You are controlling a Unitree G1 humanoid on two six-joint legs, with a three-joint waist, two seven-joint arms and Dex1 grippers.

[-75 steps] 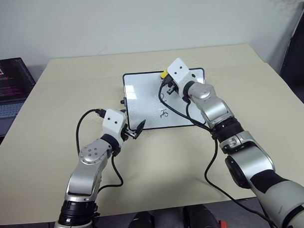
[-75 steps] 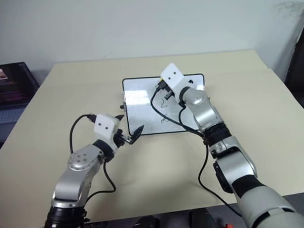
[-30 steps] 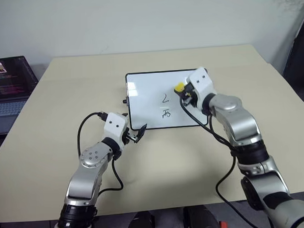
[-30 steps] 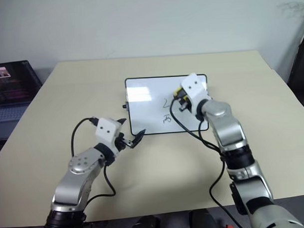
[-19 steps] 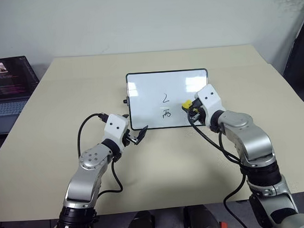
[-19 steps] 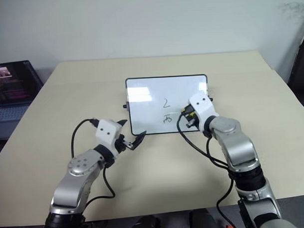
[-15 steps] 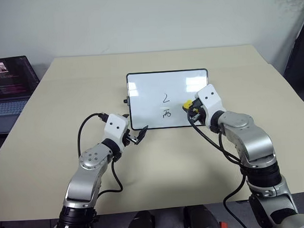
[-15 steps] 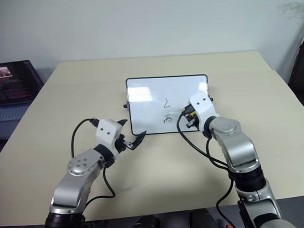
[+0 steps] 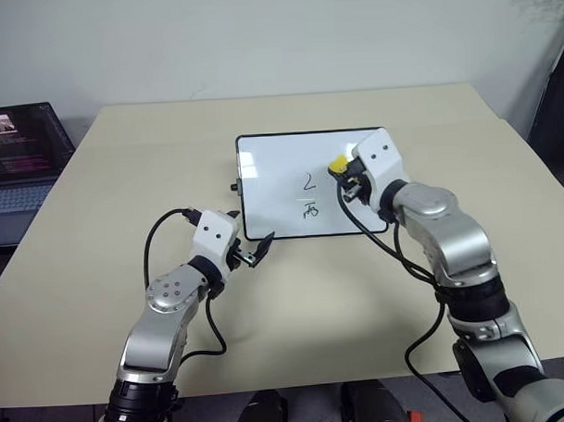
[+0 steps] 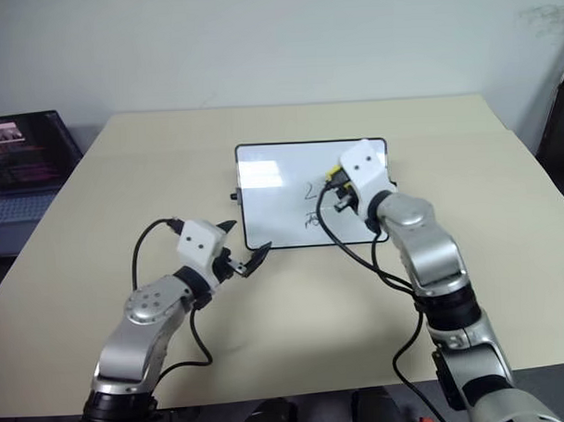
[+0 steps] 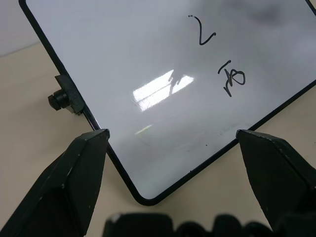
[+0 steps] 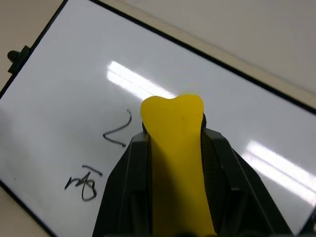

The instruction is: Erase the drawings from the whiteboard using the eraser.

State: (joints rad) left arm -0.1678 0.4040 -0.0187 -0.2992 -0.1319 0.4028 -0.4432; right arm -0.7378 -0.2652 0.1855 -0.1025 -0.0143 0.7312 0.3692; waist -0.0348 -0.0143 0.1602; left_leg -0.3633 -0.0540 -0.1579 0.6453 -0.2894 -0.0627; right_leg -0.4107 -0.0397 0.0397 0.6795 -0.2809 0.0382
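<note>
Two drawings [image 9: 306, 195] left | right gripper [image 12: 174, 129] clamped on eraser [image 12: 175, 148], light, squashy, gripped mid-length | whiteboard [image 9: 271, 174] glossy, likely slides | left gripper [image 11: 175, 148] spread wide at near-left corner

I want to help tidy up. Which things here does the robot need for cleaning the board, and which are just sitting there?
Needed for the job:
- whiteboard, lying on the table
- two drawings left on it
- yellow eraser, pinched in the right gripper over the board
- left gripper, open at the board's near corner

Just sitting there:
- laptop, off to the left beside the table
</note>
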